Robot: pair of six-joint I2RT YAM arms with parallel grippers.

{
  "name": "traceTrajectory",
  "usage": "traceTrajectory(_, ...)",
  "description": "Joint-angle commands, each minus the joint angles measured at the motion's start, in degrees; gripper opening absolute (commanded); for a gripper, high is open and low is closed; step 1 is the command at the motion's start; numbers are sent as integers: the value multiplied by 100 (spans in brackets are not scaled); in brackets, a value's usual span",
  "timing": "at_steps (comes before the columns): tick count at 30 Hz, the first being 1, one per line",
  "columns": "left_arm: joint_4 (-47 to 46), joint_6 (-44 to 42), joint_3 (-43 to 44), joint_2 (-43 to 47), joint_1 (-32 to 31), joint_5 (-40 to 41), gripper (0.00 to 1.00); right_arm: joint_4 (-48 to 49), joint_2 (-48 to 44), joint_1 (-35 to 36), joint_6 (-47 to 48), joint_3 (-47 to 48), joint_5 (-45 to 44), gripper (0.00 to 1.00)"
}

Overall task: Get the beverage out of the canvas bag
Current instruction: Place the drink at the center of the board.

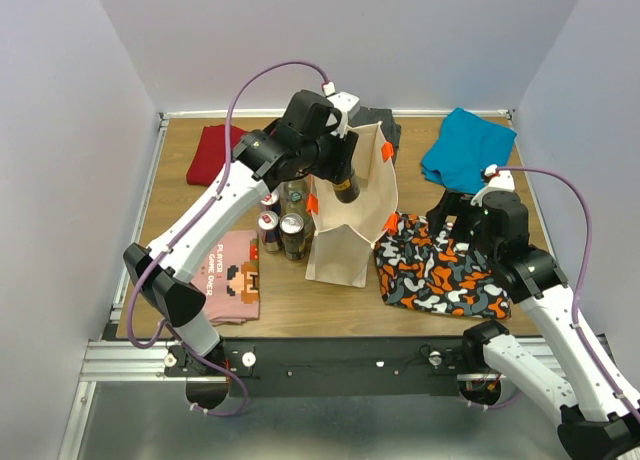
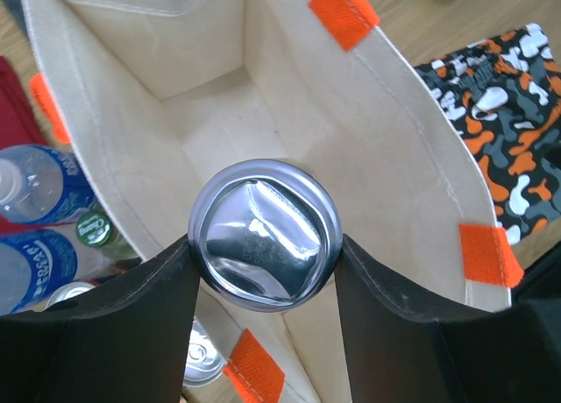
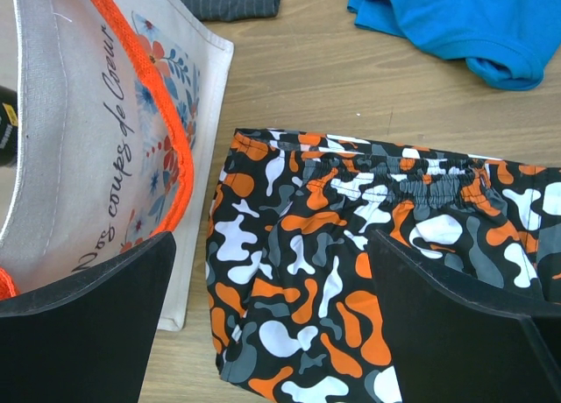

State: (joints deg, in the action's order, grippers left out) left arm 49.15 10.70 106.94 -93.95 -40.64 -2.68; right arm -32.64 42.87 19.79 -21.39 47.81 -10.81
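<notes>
Your left jaws are clamped on the beverage (image 2: 265, 248), one dark finger (image 2: 123, 324) pressed to each side of the can, and its shiny concave end faces the wrist camera. From above, the can hangs right at the mouth of the canvas bag (image 1: 338, 252), which stands upright in the middle of the surface (image 1: 300, 302). The bag's pale floor shows directly beneath the can, so it is over the opening. I cannot tell whether it has cleared the rim with its orange tabs (image 2: 489, 254).

So the grasp looks done, and what's left, by my reading, is to lower the can into the bag and release it. No other drink shows inside the bag from this angle.

Your right jaws stand wide open and hold nothing. They hover just beside the bag's printed wall, above the camouflage shorts (image 1: 440, 265).

Around the bag the surface is busy. A cluster of cans and bottles (image 1: 280, 222) stands just to its left, so watch that side. A pink T-shirt (image 1: 236, 276) lies near the front, a red garment (image 1: 214, 152) and a blue shirt (image 1: 468, 148) lie at the back corners, and a dark striped cloth (image 1: 388, 128) sits behind the bag. The surface is wood, walled in by plain pale panels.
</notes>
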Motion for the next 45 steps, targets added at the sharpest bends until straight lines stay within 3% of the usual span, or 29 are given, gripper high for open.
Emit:
traceTrajectory(1,-230,450,450,158,-31,575,0,135,28,-2,21,-35,123,99)
traceTrajectory(16,526,644,1427,17,-111,742,0,127,90,7,12,-35,123,99)
traceTrajectory(34,333,398,900,1230,-154,523,0,100,186,7,-15,-35,35,99)
traceTrajectory(45,210,319,487,2144,-154,830,0,91,195,7,-41,-26,-35,99)
